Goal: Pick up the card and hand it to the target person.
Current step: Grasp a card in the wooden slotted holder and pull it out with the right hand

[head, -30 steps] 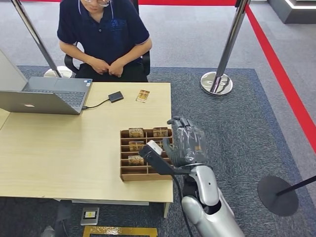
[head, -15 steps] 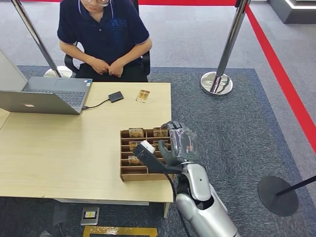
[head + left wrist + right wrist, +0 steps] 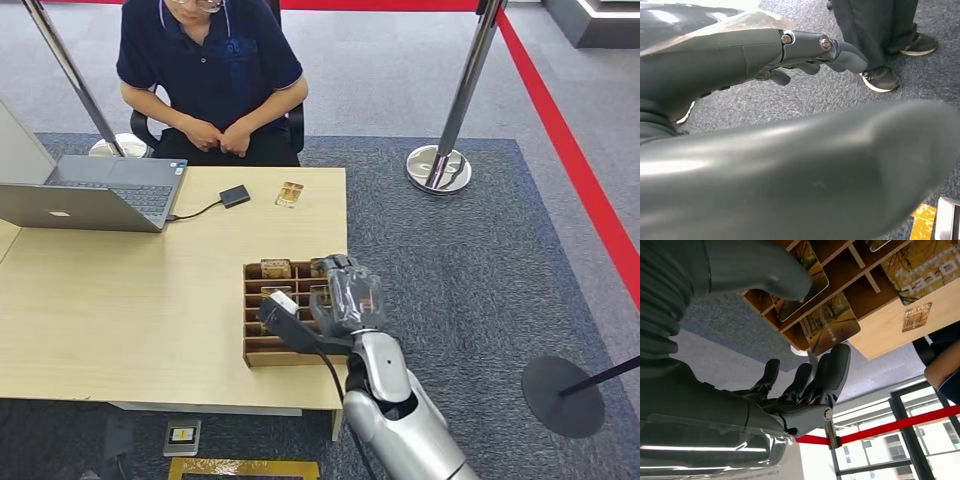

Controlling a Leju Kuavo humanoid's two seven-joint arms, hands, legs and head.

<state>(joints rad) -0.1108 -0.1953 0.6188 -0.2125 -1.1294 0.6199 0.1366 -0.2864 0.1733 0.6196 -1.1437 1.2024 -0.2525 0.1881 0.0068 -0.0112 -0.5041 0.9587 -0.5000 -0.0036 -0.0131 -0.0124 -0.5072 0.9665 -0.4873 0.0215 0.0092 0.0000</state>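
Robot hand [image 3: 343, 297] over rack [image 3: 256, 352]; one loose card [image 3: 289, 193].

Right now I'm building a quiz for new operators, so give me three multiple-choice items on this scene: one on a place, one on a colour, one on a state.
1. Where does the wooden card rack stand?
A. beside the laptop
B. near the table's corner closest to the robot
C. on the carpet

2. What colour is the shirt of the seated person?
A. dark blue
B. white
C. red

3. How is the right hand?
A. gripping a card clear of the rack
B. flat on the table
C. over the rack, fingers apart, holding nothing

Answers:
1 B, the head view has the rack at the near right corner of the table, apart from the laptop.
2 A, the shirt is navy.
3 C, the right wrist view shows thumb and fingers parted beside the cards, none pinched.
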